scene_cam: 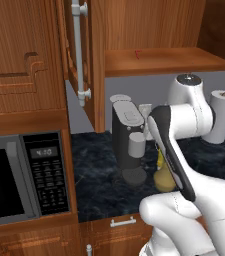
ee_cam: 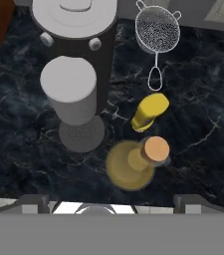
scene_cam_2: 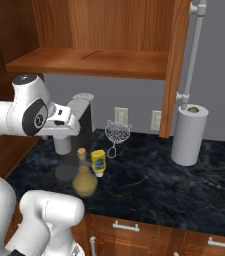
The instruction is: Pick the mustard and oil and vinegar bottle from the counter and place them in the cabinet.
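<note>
- Mustard (ee_cam: 150, 112) stands just beside the oil and vinegar bottle (ee_cam: 133, 163); descending for either risks toppling its neighbour.
- The gripper is spread.

- The coffee machine (ee_cam: 78, 60) stands just beside the oil and vinegar bottle (ee_cam: 133, 162) and the mustard (ee_cam: 149, 112), crowding that side.
- A wire strainer (scene_cam_2: 117, 134) sits behind them.
- Bare tabletop (scene_cam_2: 149, 182) stretches toward the paper towel roll (scene_cam_2: 189, 134).
- The cabinet (scene_cam_2: 91, 62) shelf is open; its door (scene_cam: 79, 50) hangs ajar.
</note>
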